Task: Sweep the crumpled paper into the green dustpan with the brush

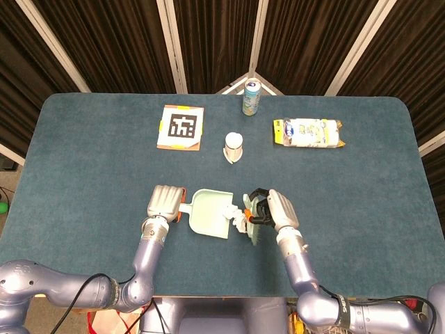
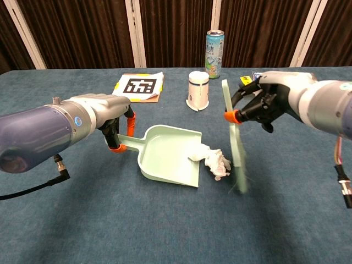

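From the head view, my left hand [image 1: 165, 202] grips the dustpan [image 1: 211, 214] handle, and my right hand [image 1: 277, 211] holds the brush [image 1: 252, 229] just beside the paper [image 1: 237, 217].

From the chest view, the paper [image 2: 214, 162] lies at the dustpan [image 2: 165, 159] mouth, between the pan and the brush; the brush [image 2: 236, 147] stands nearly upright on the table [image 2: 165, 225].

A bench [image 1: 83, 153] covered in dark teal cloth carries everything, and a white cup-like container [image 1: 233, 146] stands near its middle. Behind that container, at the far edge, a drink can [image 1: 251, 96] stands upright; to the container's left lies a card printed with a black-and-white marker [image 1: 181, 127], and to its right a yellow-and-white packet [image 1: 308, 132]. In front of the container, the green dustpan [image 1: 211, 214] rests with the crumpled paper [image 2: 215, 161] lying at its open lip.
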